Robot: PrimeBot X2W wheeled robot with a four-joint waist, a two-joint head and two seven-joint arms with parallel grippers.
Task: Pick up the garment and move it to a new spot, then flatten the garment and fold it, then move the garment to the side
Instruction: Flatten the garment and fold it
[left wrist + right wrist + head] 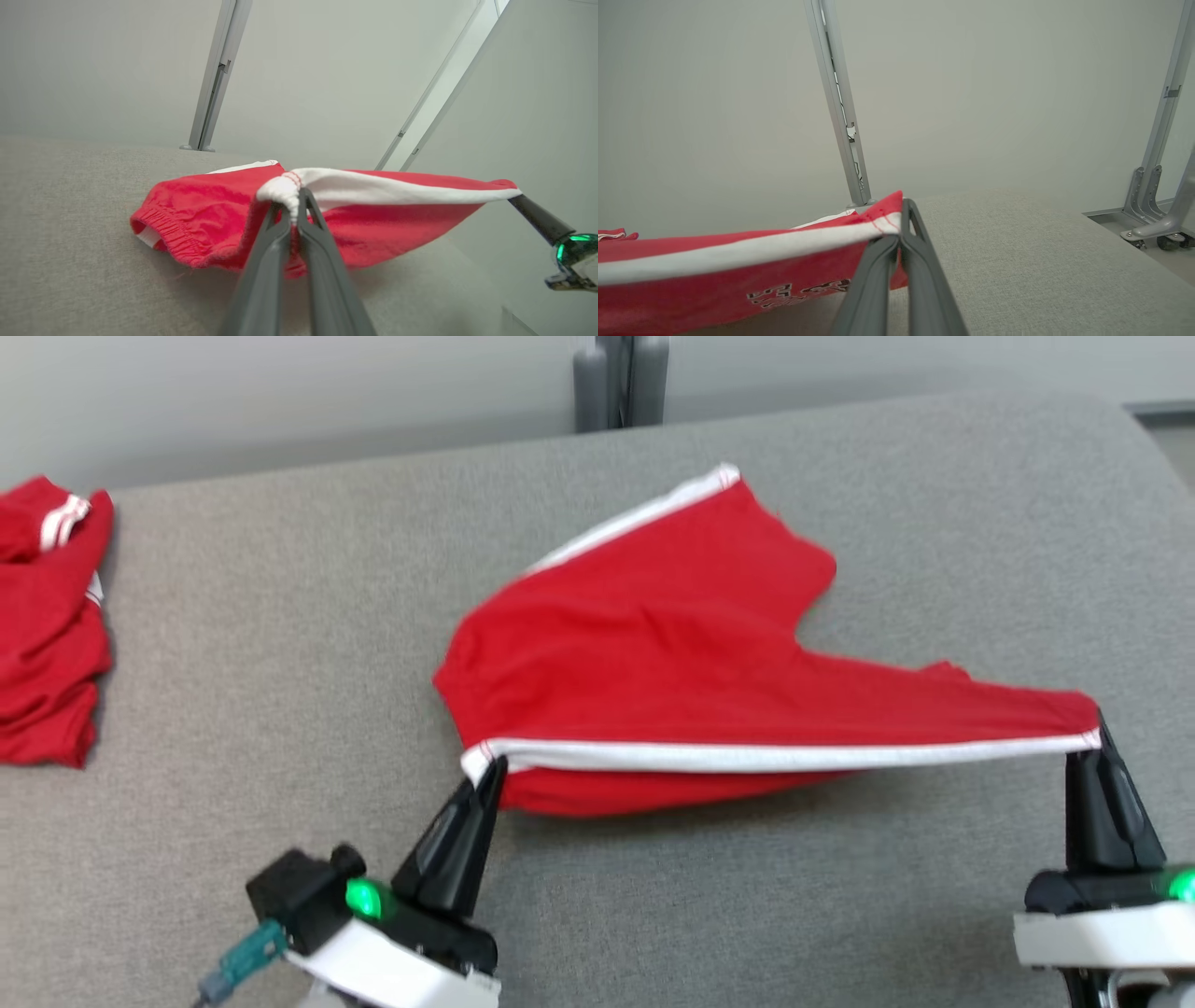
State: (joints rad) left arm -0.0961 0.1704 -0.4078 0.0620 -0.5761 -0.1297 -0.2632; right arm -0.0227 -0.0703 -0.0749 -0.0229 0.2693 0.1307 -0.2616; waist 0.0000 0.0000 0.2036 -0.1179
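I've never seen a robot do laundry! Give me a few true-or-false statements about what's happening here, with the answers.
1. The left gripper and right gripper each pinch the red garment's white-striped edge. True.
2. The garment lies neatly folded. False: it is stretched between the grippers, unfolded.
3. Another red cloth lies far to the robot's left on the grey surface. True.
4. The left gripper is open. False: it is shut on the garment.

Your head camera looks steeply down on the garment (672, 644) from the near side, with the grey table (280, 644) around it. Your 2 wrist cameras sit low and very close at opposite ends of the garment's white-striped edge, facing across it toward the far wall (93, 60); all 3 views share the garment.
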